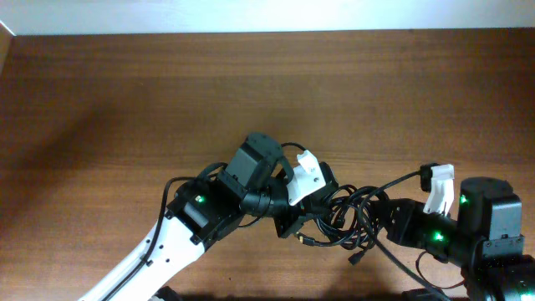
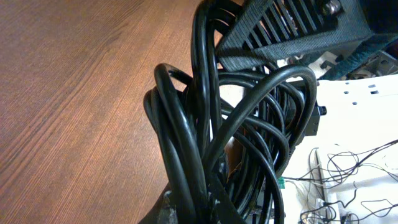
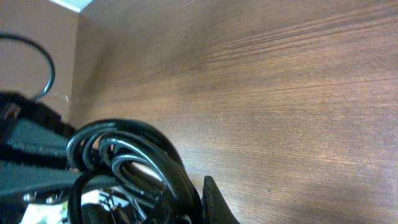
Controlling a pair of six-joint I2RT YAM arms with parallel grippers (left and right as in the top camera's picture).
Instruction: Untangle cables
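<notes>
While clamped in the left fingers (image 2: 171, 211), thin black tangled cables (image 1: 355, 219) are seen far from the brown wooden surface's (image 1: 125, 100) back edge. The right fingers (image 3: 214, 202) are closed beside them.

My left arm (image 1: 142, 259) has a long white tube at the lower left of the frame. A thin black wire (image 1: 164, 201) curls beside it. Higher up the arm turns into chunky black blocks, and one has a small green light (image 1: 201, 199). The left hand (image 1: 311, 201) is black with a white plastic piece (image 1: 307, 174). My right arm (image 1: 489, 221), at the lower right, is black and boxy. It has two green lights and a white piece (image 1: 439, 188) too.
</notes>
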